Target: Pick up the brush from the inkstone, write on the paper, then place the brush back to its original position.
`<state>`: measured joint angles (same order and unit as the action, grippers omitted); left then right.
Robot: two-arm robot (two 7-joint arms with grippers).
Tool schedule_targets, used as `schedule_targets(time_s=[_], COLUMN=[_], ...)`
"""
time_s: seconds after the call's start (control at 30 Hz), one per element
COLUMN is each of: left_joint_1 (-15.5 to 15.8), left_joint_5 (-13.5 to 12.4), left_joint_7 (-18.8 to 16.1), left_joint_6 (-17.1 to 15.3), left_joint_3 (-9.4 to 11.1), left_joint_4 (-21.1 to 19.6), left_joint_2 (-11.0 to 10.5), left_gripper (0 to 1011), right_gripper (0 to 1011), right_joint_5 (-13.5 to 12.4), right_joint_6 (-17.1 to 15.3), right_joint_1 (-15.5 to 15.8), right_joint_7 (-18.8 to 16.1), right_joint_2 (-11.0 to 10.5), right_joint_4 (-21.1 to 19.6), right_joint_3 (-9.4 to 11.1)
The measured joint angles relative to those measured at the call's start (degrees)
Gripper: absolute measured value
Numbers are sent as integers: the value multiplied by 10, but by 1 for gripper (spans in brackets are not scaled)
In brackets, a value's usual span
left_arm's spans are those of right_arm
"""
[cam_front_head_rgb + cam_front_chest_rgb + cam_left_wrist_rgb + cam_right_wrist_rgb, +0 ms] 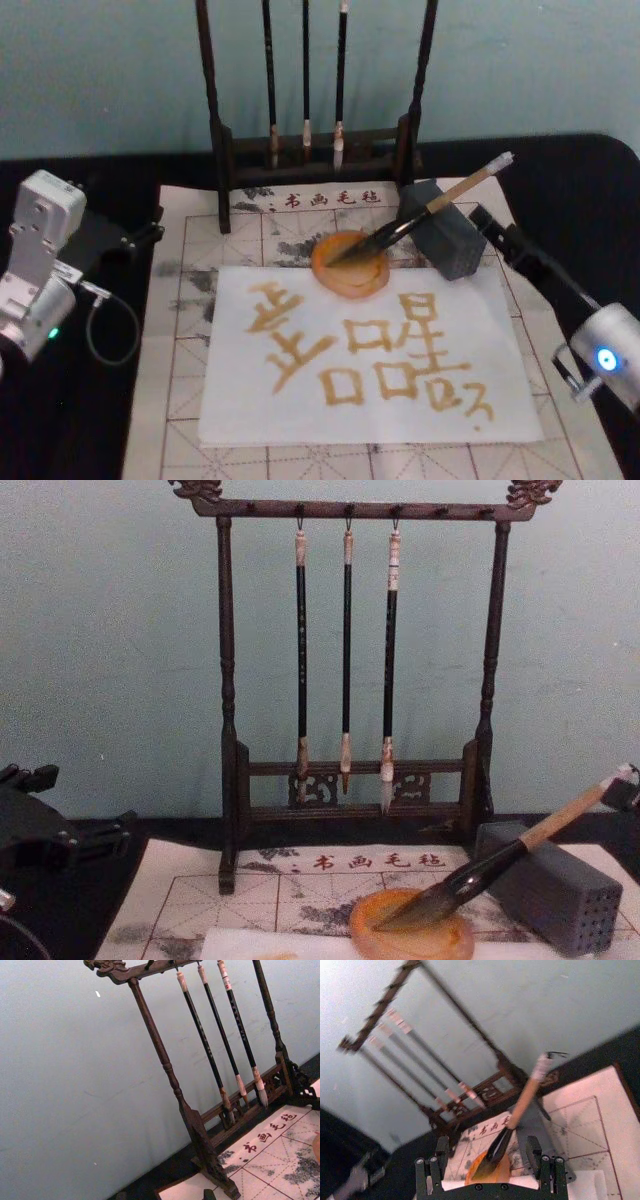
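Brush (430, 212) lies with bristles in the inkstone (350, 264), shaft leaning on the grey block (448, 232), cap end angled up and away. Paper (370, 360) beside the inkstone already carries writing. Right claw (490, 1162) is clear of the brush, off to its right, fingers spread wide, gripping nothing (left claw (135, 240) parked well off).

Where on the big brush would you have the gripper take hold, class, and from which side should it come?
Grip the brush on its bare tan bamboo shaft above the grey block. It slants up toward the robot's right, bristles in the inkstone, so the right gripper should come from that side, fingers straddling the shaft.
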<state>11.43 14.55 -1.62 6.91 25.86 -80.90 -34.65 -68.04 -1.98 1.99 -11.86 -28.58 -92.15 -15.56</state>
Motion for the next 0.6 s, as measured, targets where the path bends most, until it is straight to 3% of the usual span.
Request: schedule_targets(time_s=[0.03, 0.1, 0.2, 0.23, 0.27, 0.3, 0.37, 0.6], left_joint_1=[0, 0, 0, 0, 0, 0, 0, 0], left_joint_5=[0, 0, 0, 0, 0, 0, 0, 0], left_joint_7=[0, 0, 0, 0, 0, 0, 0, 0], left_joint_6=[0, 0, 0, 0, 0, 0, 0, 0], left_joint_3=[0, 0, 0, 0, 0, 0, 0, 0], left_joint_4=[0, 0, 0, 0, 0, 0, 0, 0], left_joint_2=[0, 0, 0, 0, 0, 0, 0, 0], left_gripper=[1001, 1001, 1001, 1001, 1001, 1001, 1001, 1001], right_gripper=[1002, 1002, 1002, 1002, 1002, 1003, 1003, 1002], right_joint_5=[25, 50, 127, 164, 164, 200, 245, 356], right_joint_6=[15, 27, 54, 63, 63, 70, 75, 80], right_joint_1=[9, 15, 21, 22, 22, 21, 18, 8], right_joint_7=[-9, -16, -21, -18, -18, -13, -1, 32], right_joint_2=[-11, -20, -41, -50, -50, -57, -65, -77], right_joint_4=[-10, -18, -31, -34, -34, -36, -38, -34], right_joint_3=[-5, -11, -27, -35, -35, -42, -52, -71])
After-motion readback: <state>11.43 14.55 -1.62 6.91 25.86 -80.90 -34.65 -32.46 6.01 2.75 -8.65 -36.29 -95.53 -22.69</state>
